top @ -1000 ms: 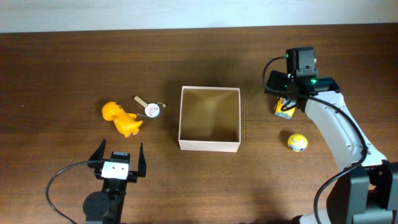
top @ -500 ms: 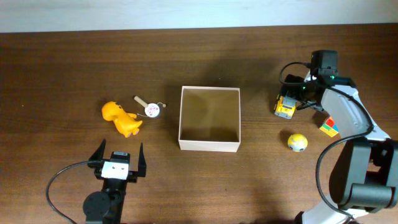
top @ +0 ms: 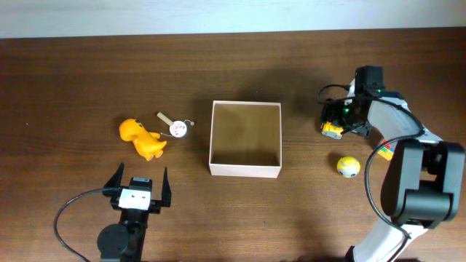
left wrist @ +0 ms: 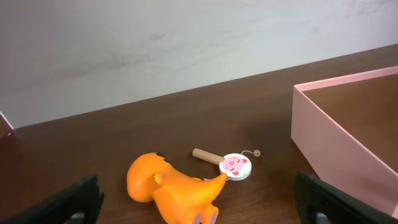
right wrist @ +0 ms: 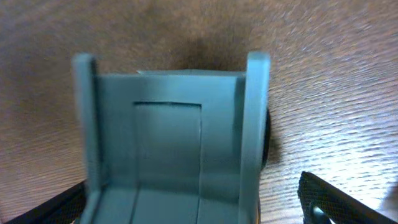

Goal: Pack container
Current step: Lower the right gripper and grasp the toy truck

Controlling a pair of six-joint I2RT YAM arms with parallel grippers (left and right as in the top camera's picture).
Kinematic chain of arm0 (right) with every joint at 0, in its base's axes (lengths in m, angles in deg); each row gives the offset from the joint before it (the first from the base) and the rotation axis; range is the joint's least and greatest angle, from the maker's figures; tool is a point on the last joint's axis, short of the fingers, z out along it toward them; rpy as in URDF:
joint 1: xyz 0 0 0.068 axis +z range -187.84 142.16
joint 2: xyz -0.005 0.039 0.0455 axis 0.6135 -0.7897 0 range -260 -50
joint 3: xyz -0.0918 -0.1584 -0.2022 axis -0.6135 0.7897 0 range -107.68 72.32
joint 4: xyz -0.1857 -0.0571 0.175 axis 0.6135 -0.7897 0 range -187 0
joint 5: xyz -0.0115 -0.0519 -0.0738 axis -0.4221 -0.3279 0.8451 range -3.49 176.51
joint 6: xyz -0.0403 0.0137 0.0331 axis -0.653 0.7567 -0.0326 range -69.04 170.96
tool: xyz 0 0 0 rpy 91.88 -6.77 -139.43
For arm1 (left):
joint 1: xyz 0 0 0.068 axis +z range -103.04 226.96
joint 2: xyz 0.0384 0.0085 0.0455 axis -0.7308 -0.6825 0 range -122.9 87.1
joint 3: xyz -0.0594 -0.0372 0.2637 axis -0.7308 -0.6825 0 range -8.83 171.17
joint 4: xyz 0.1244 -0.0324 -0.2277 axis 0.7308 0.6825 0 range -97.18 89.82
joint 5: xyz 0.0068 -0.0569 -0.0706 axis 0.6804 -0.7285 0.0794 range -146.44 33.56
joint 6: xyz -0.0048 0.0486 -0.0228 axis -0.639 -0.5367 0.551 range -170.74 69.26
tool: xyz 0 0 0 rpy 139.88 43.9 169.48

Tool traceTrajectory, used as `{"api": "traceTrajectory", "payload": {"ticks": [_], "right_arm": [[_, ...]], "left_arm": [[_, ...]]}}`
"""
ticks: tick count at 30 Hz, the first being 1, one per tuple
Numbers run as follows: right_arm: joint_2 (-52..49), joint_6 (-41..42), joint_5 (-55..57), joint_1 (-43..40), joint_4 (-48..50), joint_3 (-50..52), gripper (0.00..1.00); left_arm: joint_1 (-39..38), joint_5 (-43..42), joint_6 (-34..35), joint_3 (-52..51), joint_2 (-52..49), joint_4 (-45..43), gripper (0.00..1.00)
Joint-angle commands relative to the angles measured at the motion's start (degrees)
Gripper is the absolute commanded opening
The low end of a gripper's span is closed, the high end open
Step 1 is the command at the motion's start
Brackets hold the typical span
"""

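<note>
One container (top: 245, 170), square, shallow and lidless, sits near the middle of the dark wooden table (top: 73, 73). Its outer walls are white and its tan floor shows from wall to wall. Bare wood runs along all four of its sides. The strip on its left side is the widest, and the far one reaches to the table's back edge, where a pale wall (top: 218, 14) begins.

To its left, a small round white disc on a wooden stick (top: 175, 125) lies near the left wall but apart from it. An orange toy animal (top: 142, 138) lies just beyond the disc. To its right, a yellow toy truck (top: 333, 129) stands apart from the right wall, level with the box's middle. A yellow ball (top: 348, 166) lies nearer the table's front, and a coloured block (top: 384, 151) is half hidden by the right arm.

The right gripper (top: 341, 116) is down at the truck, well clear of the container's right wall. In the wrist view its jaws stand wide, with the truck's grey-blue bed (right wrist: 168, 149) between them (a gap shows on one side; contact on the other cannot be told).

The left gripper (top: 142, 173) hangs near the front edge with its fingers (top: 119, 175) spread and holding nothing. The container lies ahead of it and to its right, as the left wrist view shows from its far left corner (left wrist: 329, 155).
</note>
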Motion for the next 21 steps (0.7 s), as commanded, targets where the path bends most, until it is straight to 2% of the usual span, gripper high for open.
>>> {"api": "traceTrajectory", "payload": {"ticks": [1, 6, 10, 16, 21], "right_arm": [[-0.9, -0.3, -0.7, 0.3, 0.9, -0.8, 0.88], [-0.9, -1.8, -0.4, 0.3, 2.9, -0.8, 0.84], [-0.9, -2.1, -0.4, 0.3, 2.7, -0.8, 0.72], [-0.9, -4.0, -0.4, 0.3, 1.6, -0.8, 0.64], [-0.9, -12.8, 0.0, 0.3, 0.0, -0.8, 0.64]], "left_arm": [[0.3, 0.2, -0.9, -0.4, 0.3, 0.1, 0.99], [0.3, 0.2, -0.9, -0.4, 0.3, 0.1, 0.99], [0.2, 0.2, -0.9, -0.4, 0.3, 0.1, 0.99], [0.3, 0.2, -0.9, -0.4, 0.3, 0.1, 0.99], [0.3, 0.2, -0.9, -0.4, 0.3, 0.1, 0.99]]}}
